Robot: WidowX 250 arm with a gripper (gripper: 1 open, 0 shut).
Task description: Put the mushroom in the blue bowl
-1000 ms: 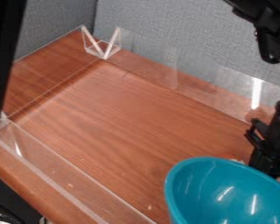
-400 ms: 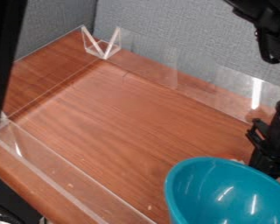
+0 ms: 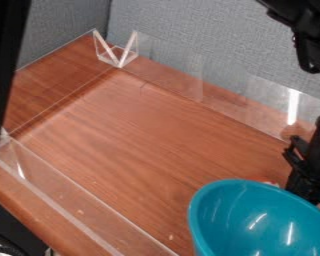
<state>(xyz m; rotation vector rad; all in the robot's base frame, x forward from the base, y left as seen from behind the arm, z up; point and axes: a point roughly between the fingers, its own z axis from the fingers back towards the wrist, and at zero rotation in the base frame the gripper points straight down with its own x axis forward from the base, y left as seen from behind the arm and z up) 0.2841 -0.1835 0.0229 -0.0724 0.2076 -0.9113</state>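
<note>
Black arm (image 3: 308, 150) shifted slightly, blue bowl (image 3: 256, 222) just beside it, fingers indistinct

Bowl (image 3: 256, 222): teal-blue plastic, glossy, smooth inside, sharp white highlights. Table (image 3: 149, 135): reddish-brown wood look, fine grain, soft sheen. Side panels (image 3: 89, 197): clear plastic look, smooth, shiny edges. Corner piece (image 3: 116, 48): transparent, glossy. Backdrop (image 3: 210, 38): grey, matt, finely speckled, rough-looking. Arm (image 3: 310, 150): black, mostly dull, small glints.

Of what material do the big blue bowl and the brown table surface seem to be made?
Blue round bowl: probably smooth glossy plastic, given sharp white highlights.
Brown flat table surface: wood or wood-look laminate, judging by fine streaky grain.
</note>
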